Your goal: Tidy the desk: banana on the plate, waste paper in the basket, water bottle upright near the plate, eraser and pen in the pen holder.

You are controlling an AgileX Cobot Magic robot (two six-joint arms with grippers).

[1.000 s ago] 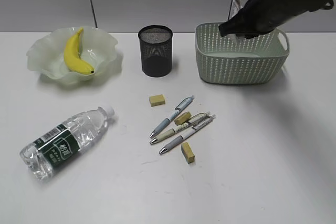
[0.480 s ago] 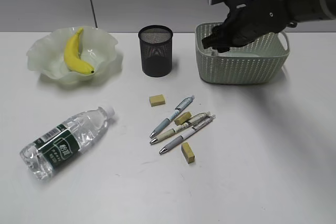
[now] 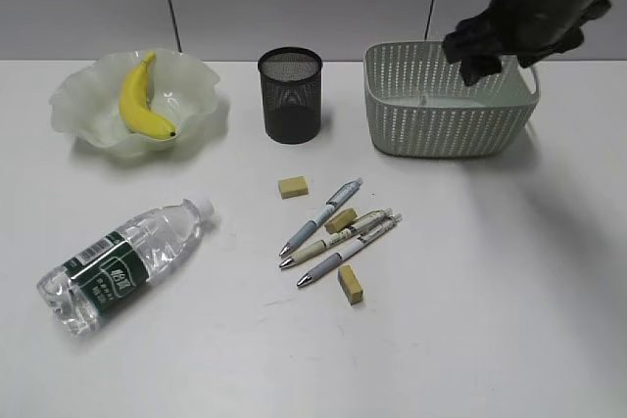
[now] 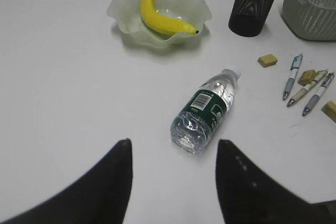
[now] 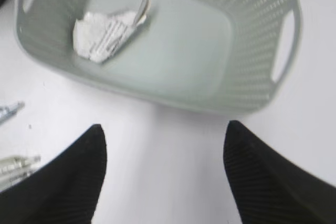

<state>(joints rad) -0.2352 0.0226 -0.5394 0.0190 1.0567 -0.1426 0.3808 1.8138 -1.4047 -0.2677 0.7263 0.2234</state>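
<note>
White counter (image 3: pixel 509 291) carries everything. Banana (image 3: pixel 141 100) lies in the plate (image 3: pixel 78 110); the paper (image 5: pixel 107 30) sits in the basket (image 3: pixel 446 129). Bottle (image 3: pixel 122 263) lies on its side, well apart from the plate. Three pens (image 3: pixel 338 232) and three erasers (image 3: pixel 293 187) lie loose before the holder (image 3: pixel 290 95). Right jaws (image 5: pixel 165 171) hang spread wide above the basket, empty. Left jaws (image 4: pixel 173 177) stand part open over bare counter near the bottle, holding nothing.
</note>
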